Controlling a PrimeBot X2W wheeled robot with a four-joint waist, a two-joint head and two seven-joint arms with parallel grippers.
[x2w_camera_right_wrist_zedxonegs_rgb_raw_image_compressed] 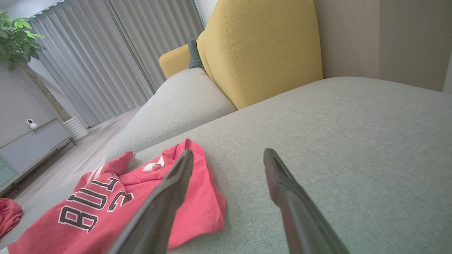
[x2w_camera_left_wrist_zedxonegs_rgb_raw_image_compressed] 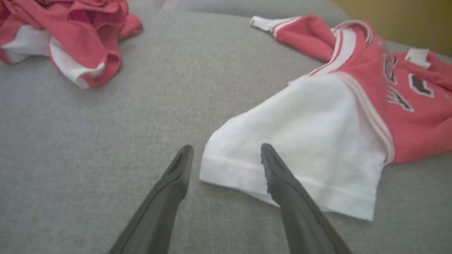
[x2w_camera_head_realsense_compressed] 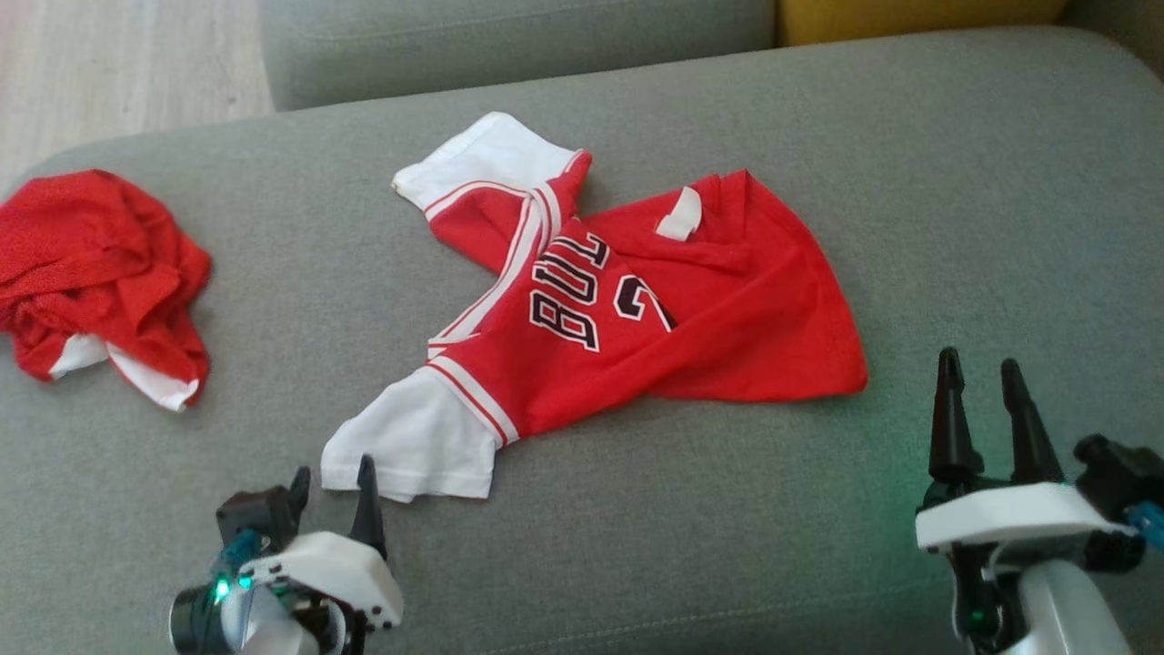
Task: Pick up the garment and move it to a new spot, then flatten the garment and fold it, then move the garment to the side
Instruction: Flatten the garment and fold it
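The garment [x2w_camera_head_realsense_compressed: 637,309] is a red jersey with white sleeves and dark lettering. It lies crumpled and partly folded over itself in the middle of the grey sofa cushion [x2w_camera_head_realsense_compressed: 1000,182]. My left gripper [x2w_camera_head_realsense_compressed: 334,468] is open just in front of the near white sleeve [x2w_camera_left_wrist_zedxonegs_rgb_raw_image_compressed: 317,141]. In the left wrist view my left gripper [x2w_camera_left_wrist_zedxonegs_rgb_raw_image_compressed: 226,148] straddles that sleeve's hem corner, one finger over the white cloth and one over bare cushion. My right gripper [x2w_camera_head_realsense_compressed: 979,359] stands open to the right of the jersey's red hem, holding nothing. In the right wrist view the garment [x2w_camera_right_wrist_zedxonegs_rgb_raw_image_compressed: 106,204] lies left of my right gripper [x2w_camera_right_wrist_zedxonegs_rgb_raw_image_compressed: 229,151].
A second red and white garment [x2w_camera_head_realsense_compressed: 100,273] lies bunched at the cushion's left edge, also seen as a heap [x2w_camera_left_wrist_zedxonegs_rgb_raw_image_compressed: 70,38] in the left wrist view. A yellow cushion [x2w_camera_right_wrist_zedxonegs_rgb_raw_image_compressed: 261,49] stands at the back right. Wooden floor [x2w_camera_head_realsense_compressed: 118,64] shows beyond the far left corner.
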